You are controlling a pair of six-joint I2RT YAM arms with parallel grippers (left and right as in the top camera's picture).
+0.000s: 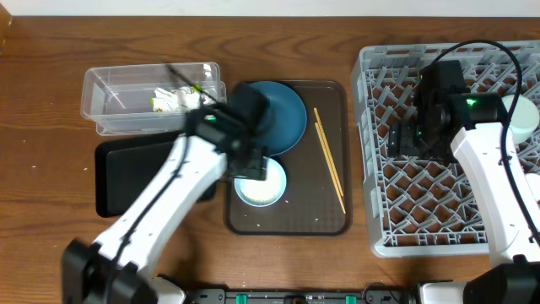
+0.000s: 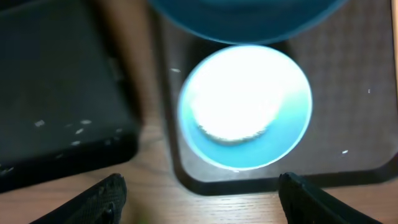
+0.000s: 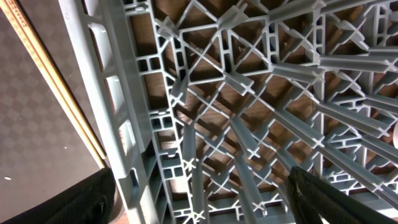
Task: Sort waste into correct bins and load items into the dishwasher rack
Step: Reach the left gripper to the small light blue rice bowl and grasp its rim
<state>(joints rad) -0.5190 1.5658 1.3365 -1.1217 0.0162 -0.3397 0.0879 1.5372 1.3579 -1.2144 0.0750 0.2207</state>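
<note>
The left pincer [image 2: 200,182] hangs spread wide and empty right above the small pale-blue round bowl [image 2: 245,106], its two dark fingers [image 2: 102,199] flanking the bowl's near rim. That stance reads as lining up to take the bowl by its edge. The bowl sits at the near end of the brown rectangular serving tray [image 1: 337,215], just beside the large dark-blue round dish [image 1: 283,118]. Glare washes out its inside; a whitish patch there may be the rice-like scraps, but I cannot be sure. If it is, the shallow glossy black rectangular tray [image 1: 126,177] is well placed, lying just left of the bowl on the wooden worktop [image 1: 51,169] for a short carry and tip. A few white flecks already dot it in the left wrist view.

Behind it, the clear plastic rectangular tub [image 1: 110,93] holds crumpled white tissue paper [image 1: 179,100] with a bit of yellow-orange snack wrapper [image 1: 158,104] at its side, so that sorting looks done.

The wooden chopsticks [image 1: 329,160] lie lengthways along the serving tray's right side, the side nearest the large square light-grey plastic dishwasher rack [image 3: 249,112]. That puts them within easy reach of the right arm. The right pincer [image 3: 202,177], also parted and holding nothing, hovers over the rack's left part close to its wall, with the chopsticks showing just beyond it.

No brand or writing can be read anywhere — the wrapper's print is too small and blurred
</note>
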